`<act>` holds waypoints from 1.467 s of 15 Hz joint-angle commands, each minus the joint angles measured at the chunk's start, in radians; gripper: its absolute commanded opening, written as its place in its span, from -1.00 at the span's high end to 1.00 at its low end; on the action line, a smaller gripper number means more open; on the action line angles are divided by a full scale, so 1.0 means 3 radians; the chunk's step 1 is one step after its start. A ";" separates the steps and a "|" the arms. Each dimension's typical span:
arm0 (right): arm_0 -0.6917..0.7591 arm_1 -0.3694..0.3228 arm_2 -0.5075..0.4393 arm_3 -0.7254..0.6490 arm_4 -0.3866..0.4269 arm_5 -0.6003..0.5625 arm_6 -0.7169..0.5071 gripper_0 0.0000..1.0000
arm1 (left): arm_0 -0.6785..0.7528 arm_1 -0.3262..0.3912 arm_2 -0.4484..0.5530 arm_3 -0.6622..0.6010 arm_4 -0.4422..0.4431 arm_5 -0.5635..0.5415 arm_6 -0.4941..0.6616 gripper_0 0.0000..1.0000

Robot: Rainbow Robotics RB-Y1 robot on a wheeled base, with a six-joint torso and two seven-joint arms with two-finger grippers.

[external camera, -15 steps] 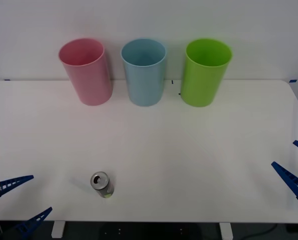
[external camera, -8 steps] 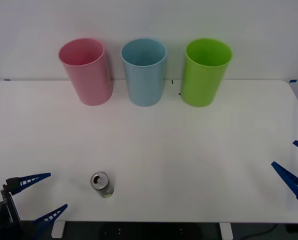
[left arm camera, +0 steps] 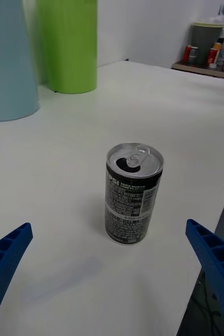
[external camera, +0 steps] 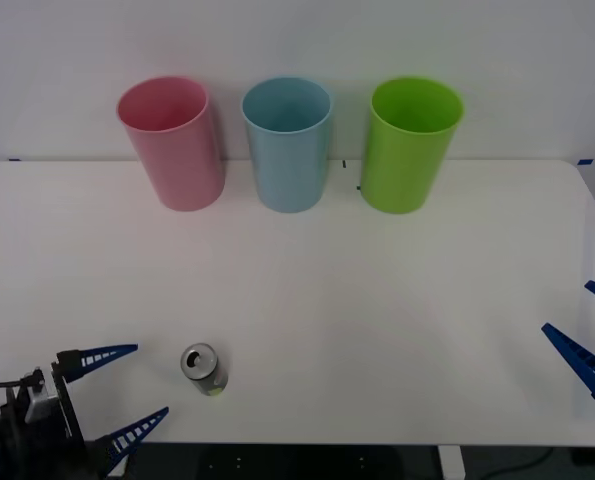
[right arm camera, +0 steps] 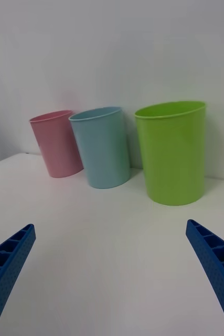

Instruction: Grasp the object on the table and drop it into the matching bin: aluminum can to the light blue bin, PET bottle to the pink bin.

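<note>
The aluminum can (external camera: 203, 368) stands upright near the front edge of the white table (external camera: 377, 300), silver top up; the left wrist view shows the can (left arm camera: 133, 193) with a dark printed body. My left gripper (external camera: 125, 395) is open just left of the can, its blue fingers (external camera: 105, 353) pointing toward it without touching. The light blue bin (external camera: 288, 143) stands at the back between the pink bin (external camera: 173, 141) and a green one. My right gripper (external camera: 589, 340) waits open at the table's right edge; from its wrist the light blue bin (right arm camera: 102, 147) and pink bin (right arm camera: 57, 143) show far off.
A bright green bin (external camera: 409, 144) stands right of the light blue one, also seen as the green bin (right arm camera: 173, 152) from the right wrist. The table's front edge lies close in front of the can. Shelves with small items (left arm camera: 211, 47) sit in the room beyond the table.
My left gripper has moved right along the table's front edge toward the can, staying open. The can, the bins and the right gripper have not moved.
</note>
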 commanded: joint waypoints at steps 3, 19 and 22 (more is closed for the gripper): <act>0.0000 0.0000 0.0000 0.0000 0.0000 0.0000 0.0000 -1.00 | -0.0099 -0.0213 0.0000 0.0000 -0.0256 0.0022 -0.0054 -1.00; 0.0000 0.0000 0.0000 0.0000 0.0000 0.0000 0.0000 -1.00 | -0.0641 -0.0541 -0.0245 0.0629 -0.0516 0.0063 -0.0320 -1.00; 0.0000 0.0000 0.0000 0.0000 0.0000 0.0000 0.0000 -1.00 | -0.0652 -0.0592 -0.0245 0.0624 -0.0527 0.0079 -0.0351 -1.00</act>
